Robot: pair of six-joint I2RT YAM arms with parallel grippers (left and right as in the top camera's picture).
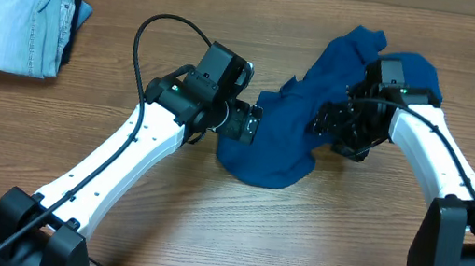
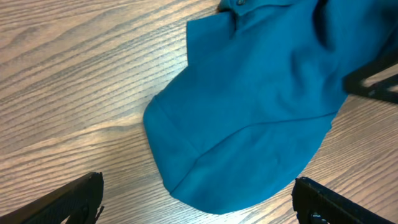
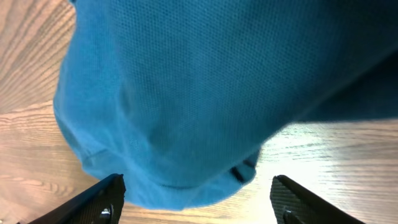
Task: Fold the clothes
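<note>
The clothes, a deep teal polo shirt point(image 1: 280, 135), lie crumpled on the wooden table right of centre. My left gripper point(image 1: 246, 123) is at the shirt's left edge, high over the table. In the left wrist view its jaws stand wide open point(image 2: 199, 208), and a rounded fold of the shirt point(image 2: 261, 99) lies just ahead of them, apart from both fingers point(image 2: 68, 199). My right gripper point(image 1: 337, 127) is over the shirt's right part. In the right wrist view a bulge of the shirt point(image 3: 205, 81) hangs between its fingers point(image 3: 93, 202), which stand apart and do not pinch it point(image 3: 199, 202).
Folded pale blue jeans point(image 1: 14, 15) lie at the table's far left corner. The right arm's dark hardware point(image 2: 373, 81) shows at the right edge of the left wrist view. Bare wood point(image 1: 296, 246) stretches in front of the shirt.
</note>
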